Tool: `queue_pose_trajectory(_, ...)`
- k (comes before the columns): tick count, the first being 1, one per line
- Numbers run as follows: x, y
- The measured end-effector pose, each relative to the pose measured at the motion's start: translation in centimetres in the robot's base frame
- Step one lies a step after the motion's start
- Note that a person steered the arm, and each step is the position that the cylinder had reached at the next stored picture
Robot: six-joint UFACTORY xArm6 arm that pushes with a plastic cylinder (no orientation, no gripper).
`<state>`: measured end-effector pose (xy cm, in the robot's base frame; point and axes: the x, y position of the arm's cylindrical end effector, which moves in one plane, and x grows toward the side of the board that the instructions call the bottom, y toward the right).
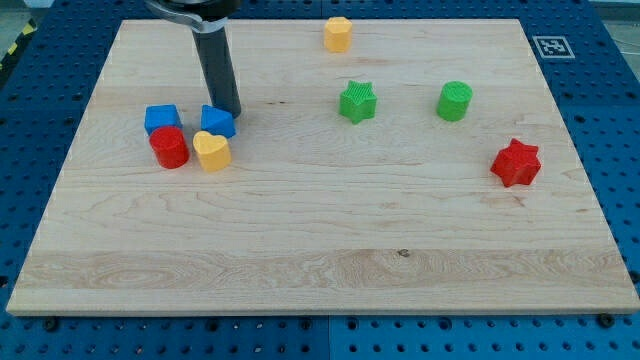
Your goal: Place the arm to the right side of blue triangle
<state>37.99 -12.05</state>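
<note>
My tip (232, 113), a bare rod with nothing to open or close, rests on the board touching the blue triangle (217, 122) at its upper right. The triangle looks light, rigid, and likely to slide if nudged; no gripping needed. Beyond it sit the yellow heart (212, 151), red cylinder (169, 147), and blue cube (162, 119).
</note>
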Motion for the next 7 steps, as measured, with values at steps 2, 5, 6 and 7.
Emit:
queue_pose_trajectory(2, 0.5, 0.0)
queue_pose_trajectory(5, 2.6, 5.6)
queue_pose_trajectory(6, 2.7, 5.7)
queue_pose_trajectory(7, 4.0, 4.8)
